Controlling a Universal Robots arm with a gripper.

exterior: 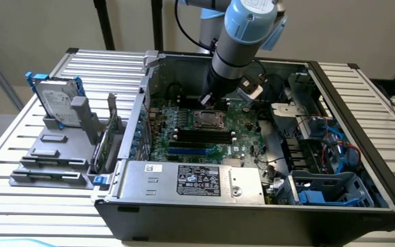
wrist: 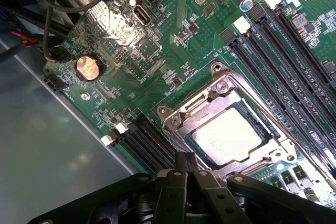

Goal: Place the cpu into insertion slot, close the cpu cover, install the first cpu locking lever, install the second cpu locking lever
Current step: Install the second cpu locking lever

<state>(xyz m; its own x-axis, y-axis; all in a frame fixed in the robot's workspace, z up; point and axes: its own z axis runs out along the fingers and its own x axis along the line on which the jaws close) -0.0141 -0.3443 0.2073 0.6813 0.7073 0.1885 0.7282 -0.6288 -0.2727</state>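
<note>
The robot arm [exterior: 242, 38] came down from the top of the exterior view, a little tilted, with its big light blue joint up high and its dark grey wrist pointing down. At the low end of the wrist sat the gripper [exterior: 207, 99], small and black. In the wrist view the gripper [wrist: 187, 165] was seen from close up, with its black fingers [wrist: 181, 162] pressed tight together so that no gap showed between them. Nothing was held between the fingers. The black links behind the fingers spread out to both sides like two folded legs.
</note>
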